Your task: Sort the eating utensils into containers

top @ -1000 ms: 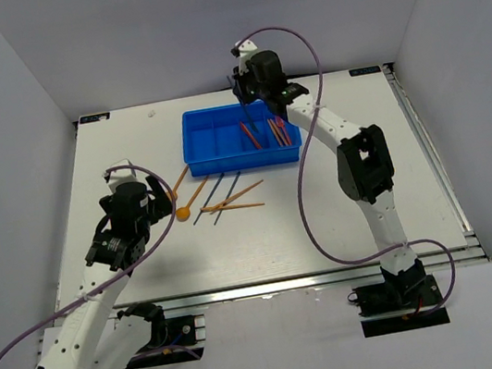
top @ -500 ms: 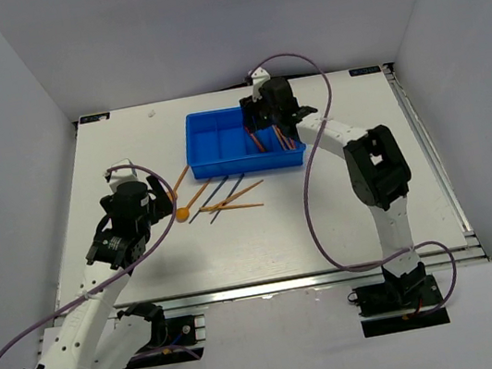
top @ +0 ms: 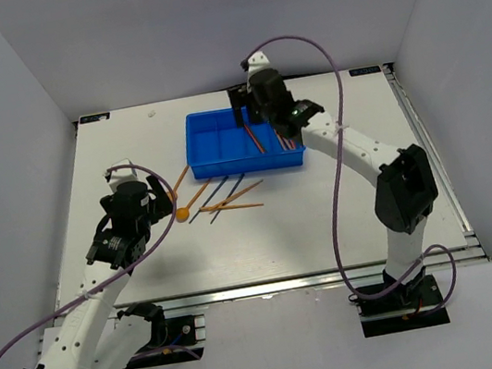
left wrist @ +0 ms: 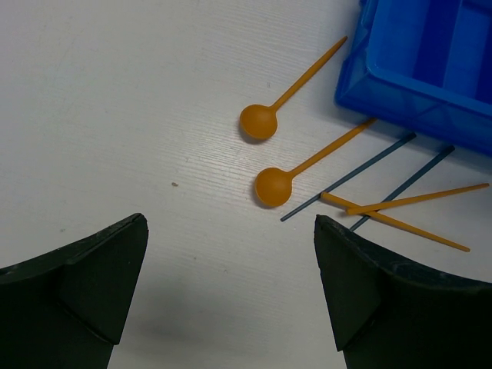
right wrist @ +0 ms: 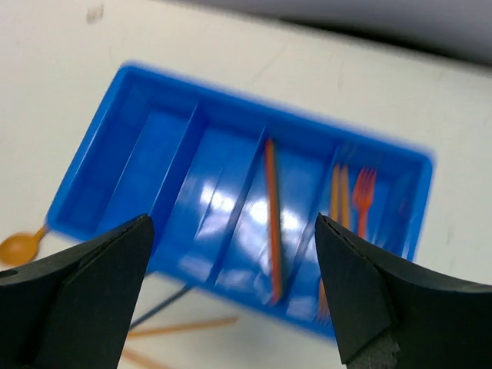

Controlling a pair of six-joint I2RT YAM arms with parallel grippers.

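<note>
The bright blue tray (top: 221, 146) of containers stands at the back middle of the table. My right gripper (top: 244, 114) hovers over it, open and empty (right wrist: 232, 223). Below it an orange-red stick (right wrist: 271, 215) lies in a middle compartment. An orange fork (right wrist: 363, 192) and orange sticks (right wrist: 338, 192) lie in the compartment to its right. In front of the tray (left wrist: 400, 84) on the table lie two orange spoons (left wrist: 257, 121) (left wrist: 273, 187), two dark blue sticks (left wrist: 350, 187) and two crossed orange sticks (left wrist: 415, 198). My left gripper (left wrist: 231, 223) stands open just short of the spoons, holding nothing.
White walls close in the table at the back and both sides. The tray's two left compartments (right wrist: 146, 161) hold nothing. The right arm's purple cable (top: 326, 69) loops high over the tray's right side.
My right gripper opened and let go of the stick it held upright; the stick now lies in the tray. The right arm swung right. The left arm stayed still.
</note>
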